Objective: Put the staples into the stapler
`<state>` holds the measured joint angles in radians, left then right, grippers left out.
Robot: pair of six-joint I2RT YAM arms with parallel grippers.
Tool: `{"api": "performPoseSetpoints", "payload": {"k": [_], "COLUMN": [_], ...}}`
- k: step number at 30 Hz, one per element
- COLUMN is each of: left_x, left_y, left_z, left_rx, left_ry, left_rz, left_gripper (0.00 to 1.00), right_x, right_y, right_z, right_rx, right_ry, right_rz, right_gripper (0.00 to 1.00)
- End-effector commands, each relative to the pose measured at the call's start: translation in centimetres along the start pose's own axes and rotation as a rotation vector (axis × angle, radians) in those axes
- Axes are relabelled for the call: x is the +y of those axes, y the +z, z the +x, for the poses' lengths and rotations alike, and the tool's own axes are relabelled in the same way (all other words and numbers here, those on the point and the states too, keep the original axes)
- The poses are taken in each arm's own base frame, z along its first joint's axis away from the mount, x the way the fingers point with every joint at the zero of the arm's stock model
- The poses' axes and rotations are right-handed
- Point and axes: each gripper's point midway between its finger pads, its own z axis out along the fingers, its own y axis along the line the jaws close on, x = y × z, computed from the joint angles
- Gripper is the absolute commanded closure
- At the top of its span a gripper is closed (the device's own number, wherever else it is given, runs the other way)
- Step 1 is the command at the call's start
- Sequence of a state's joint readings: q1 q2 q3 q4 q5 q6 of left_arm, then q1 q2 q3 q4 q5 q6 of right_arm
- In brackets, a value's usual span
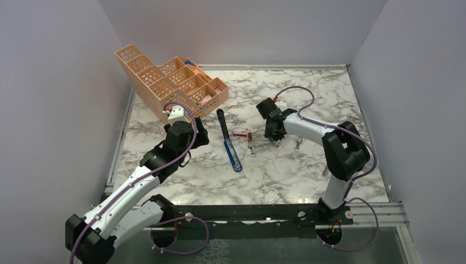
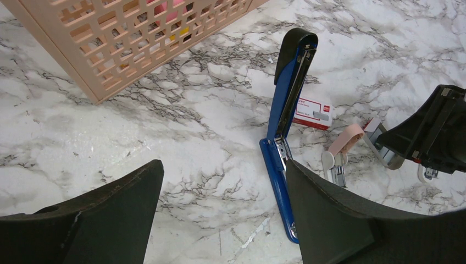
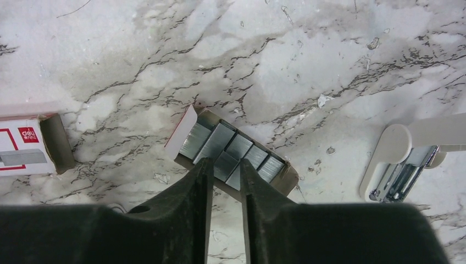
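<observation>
The blue stapler (image 1: 228,140) stands open on the marble, black tip of its raised arm at the far side; it also shows in the left wrist view (image 2: 286,93). My left gripper (image 1: 200,136) is open and empty just left of it, its right finger beside the blue arm (image 2: 222,165). The staples (image 3: 231,148) are silvery ribbed strips in a small open cardboard tray. My right gripper (image 3: 226,162) stands over the tray, its fingers still part open around one strip. In the top view the right gripper (image 1: 276,138) hides the tray.
A red-and-white staple box (image 1: 240,132) (image 3: 25,146) lies between the stapler and the right gripper. A small pink stapler (image 1: 251,146) (image 2: 343,146) lies beside it. A small white stapler (image 1: 298,144) (image 3: 406,159) lies right of the tray. The peach mesh organiser (image 1: 170,82) stands back left.
</observation>
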<state>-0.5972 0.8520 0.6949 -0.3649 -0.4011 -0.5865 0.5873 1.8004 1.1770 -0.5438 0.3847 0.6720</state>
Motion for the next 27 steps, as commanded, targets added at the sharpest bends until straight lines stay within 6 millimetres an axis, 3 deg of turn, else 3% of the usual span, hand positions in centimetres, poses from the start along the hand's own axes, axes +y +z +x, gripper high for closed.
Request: {"api": "performPoseSetpoints", "payload": {"k": [1,12,21,27], "left_x": [0.36,0.35,0.31,0.30], "left_y": [0.05,0.06,0.09,0.08], "left_z": [-0.21,-0.11,-0.11,-0.13], "left_rx": [-0.012,-0.009,-0.008,-0.008], "left_ry": [-0.002,-0.002,-0.001,-0.001], "left_rz": [-0.017,-0.015,-0.014,-0.014], "left_gripper": [0.17,0.17,0.17,0.17], "right_x": [0.48,0.16,0.17,0.22], "right_y": [0.52,1.10,1.09,0.42], "right_z": [-0.54,0.06,0.09,-0.68], "right_rx": [0.000,0.014,0.020,0.001], "right_ry": [0.010,0.023,0.030,0.039], "right_rz": [-0.001,-0.004,-0.015,-0.026], "right_gripper": [0.68,0.65,0.77,0.78]}}
